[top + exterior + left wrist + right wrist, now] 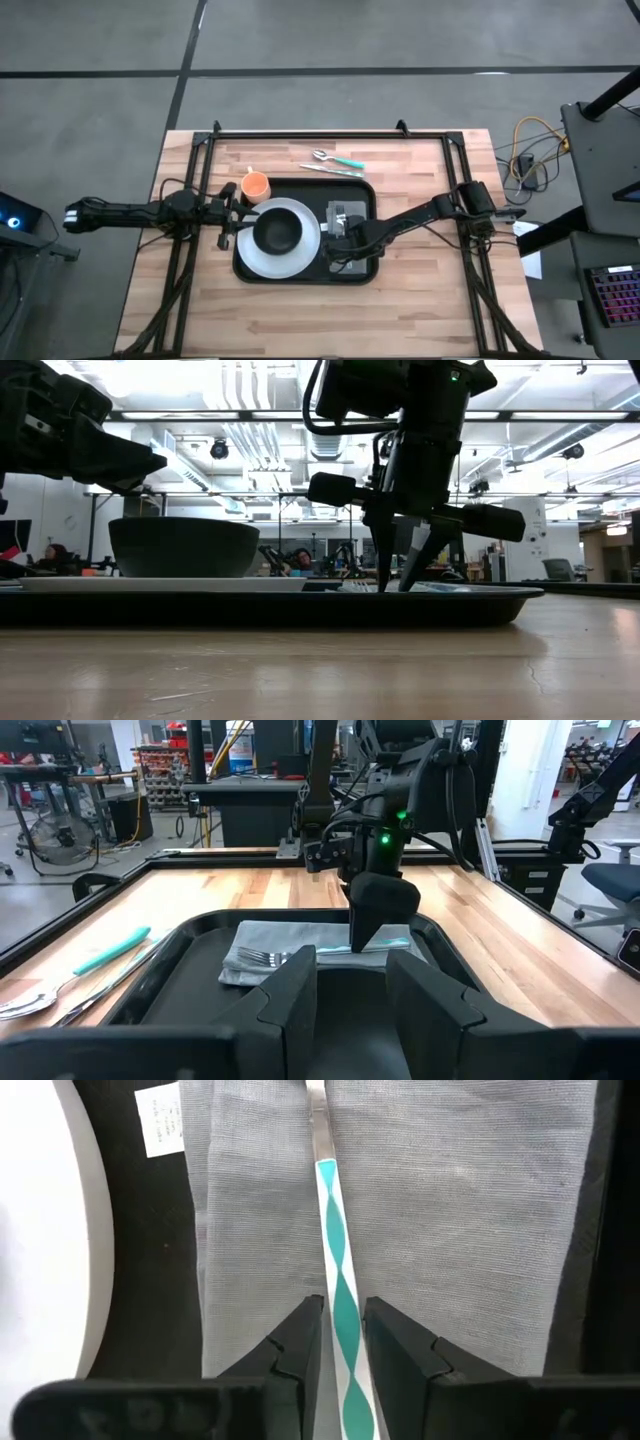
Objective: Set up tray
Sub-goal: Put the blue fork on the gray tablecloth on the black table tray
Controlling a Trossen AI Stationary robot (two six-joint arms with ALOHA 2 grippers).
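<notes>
The black tray (pixel 310 186) lies mid-table and carries a white plate (pixel 262 260) with a dark bowl (pixel 277 232) on it. A grey folded napkin (pixel 352 210) lies flat on the tray's right part. A fork (pixel 262 958) with a teal handle lies along the napkin. My right gripper (pixel 340 238) stands over the napkin, pointing down, part open around the fork's handle. My left gripper (pixel 232 215) is open and hovers at the plate's left edge beside an orange cup (pixel 256 185), holding nothing. My right gripper (pixel 342 1335) has the fork's teal handle (pixel 340 1280), not yet gripped, between its two fingers, which lie across the handle's width. The fingers (pixel 385 575) come from above, pointing down to tray level. The fork lies flat on the napkin (pixel 480 1230).
A spoon (pixel 335 158) and a knife (pixel 330 169), both teal-handled, lie on the wood just beyond the tray's far edge. The orange cup stands at the tray's far left corner. Bare wood runs along the table's near side. A black frame rims the table.
</notes>
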